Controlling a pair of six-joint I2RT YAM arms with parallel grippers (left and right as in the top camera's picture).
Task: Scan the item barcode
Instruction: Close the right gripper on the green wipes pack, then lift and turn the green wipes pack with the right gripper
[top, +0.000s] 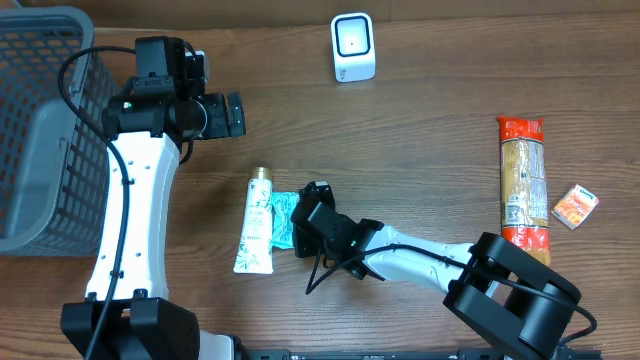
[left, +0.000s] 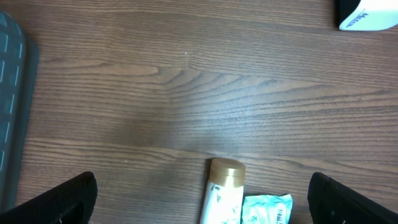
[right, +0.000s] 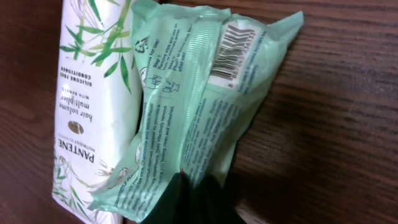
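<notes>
A tube (top: 256, 222) lies touching the green packet (right: 205, 106) mid-table; the scanner (top: 353, 47) stands well apart (basket (top: 40, 130) left, pasta (top: 523, 190) right). Right gripper (right: 186, 190) reaches low, pinching the packet's end; left gripper (top: 236, 114) hovers above the table, fingers spread.

Packet (right: 199, 106): pale green, crinkled soft pack; printed side and barcode up; seems to rest mid-counter (top: 420, 150).
Scanner (top: 353, 47): small white box, upright, blue-rimmed dark face; far edge, well apart.
</notes>
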